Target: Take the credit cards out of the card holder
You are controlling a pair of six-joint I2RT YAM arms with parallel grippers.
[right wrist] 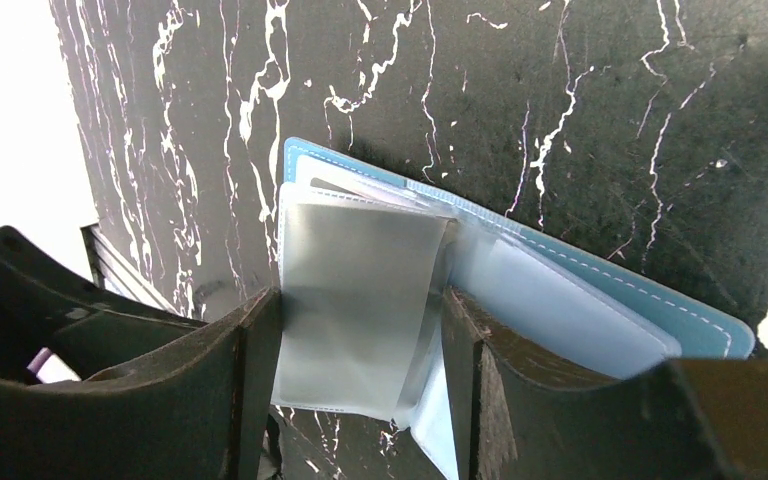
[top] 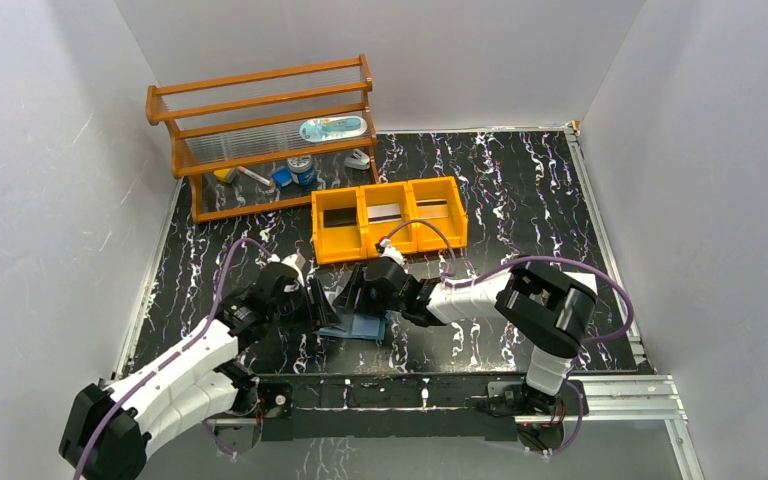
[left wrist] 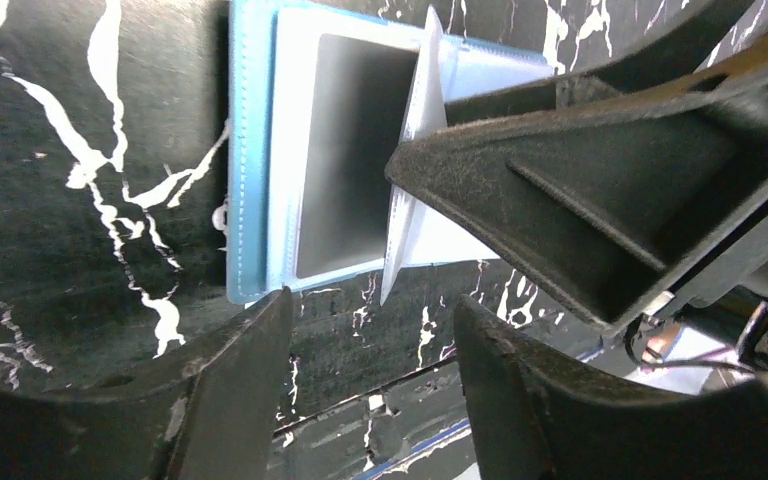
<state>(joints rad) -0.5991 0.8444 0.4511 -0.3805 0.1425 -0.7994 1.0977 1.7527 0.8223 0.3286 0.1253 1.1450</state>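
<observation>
I see my right gripper (right wrist: pixel 360 340) clasping a clear plastic sleeve (right wrist: pixel 335 385) with a silver-grey credit card (right wrist: pixel 360 260) in the open light blue folding card holder (right wrist: pixel 660 312). My left gripper (left wrist: pixel 370 365) hovers beside it, fingers released.

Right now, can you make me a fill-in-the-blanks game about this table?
1. The card holder is light ____.
2. It lies ____, not folded shut.
3. The orange tray has ____ compartments.
4. The middle compartment holds one flat ____.
Missing words: blue; open; three; card.
</observation>
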